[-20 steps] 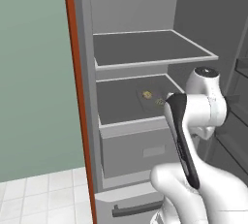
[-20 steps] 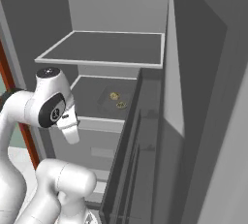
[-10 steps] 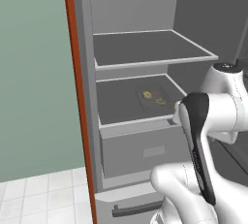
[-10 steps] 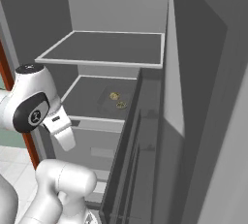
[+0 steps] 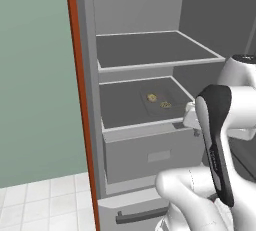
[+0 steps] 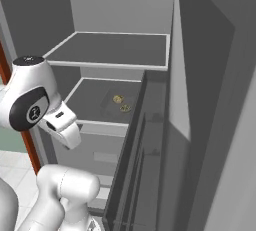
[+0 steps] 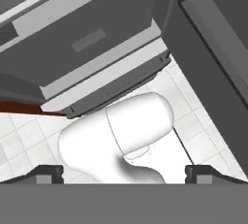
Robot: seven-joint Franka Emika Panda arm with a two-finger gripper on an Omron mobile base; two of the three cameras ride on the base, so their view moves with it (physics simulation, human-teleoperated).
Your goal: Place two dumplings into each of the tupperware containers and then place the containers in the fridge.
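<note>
Filling most of both base views, the fridge [image 5: 150, 75] stands open beside a green wall [image 5: 35, 75] over white floor tiles [image 5: 45, 200], a container [image 5: 162, 100] with two dumplings [image 5: 152, 97] at centre frame, gripper [image 7: 124, 172] released, empty.

Two dumplings [image 5: 158, 101] sit in a tupperware container [image 5: 162, 98] on the fridge's [image 5: 150, 50] lower shelf (drawer [image 7: 82, 39] before the pincer [image 7: 125, 172]).

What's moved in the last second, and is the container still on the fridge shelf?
The arm has pulled back out of the fridge, swinging away from the lower shelf. The gripper is open and empty, now looking down at the floor. The tupperware container with its two dumplings stays put on that shelf; the door remains open.
</note>
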